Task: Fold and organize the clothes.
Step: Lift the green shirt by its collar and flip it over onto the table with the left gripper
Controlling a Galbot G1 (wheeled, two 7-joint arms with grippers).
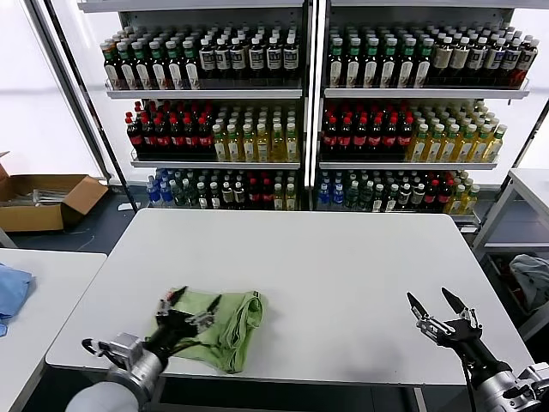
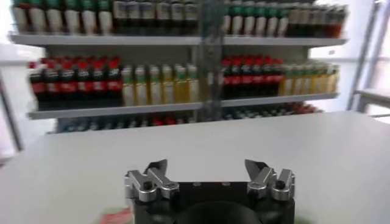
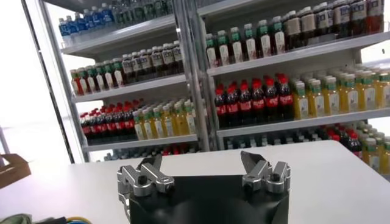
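I have the light green, soft-fabric short-sleeved shirt (image 1: pixel 225 326) lying as a crumpled, roughly folded pad on the near left part of the smooth white bench (image 1: pixel 343 257), close to its near edge. My left end effector (image 1: pixel 183 311) sits over the shirt's left side with its dark fingers spread apart and nothing between them. My right end effector (image 1: pixel 442 313) waits well apart over the near right of the bench, fingers also spread and empty.

I judge the shirt light, limp and quick to slump, so it should drag and bunch rather than slide as one piece. I would pinch a doubled edge or a corner, not the loose middle. The bench looks hard and slick, so thin layers may be awkward to get under. Far behind, metal shelves (image 1: pixel 300 94) carry rows of glossy bottles.
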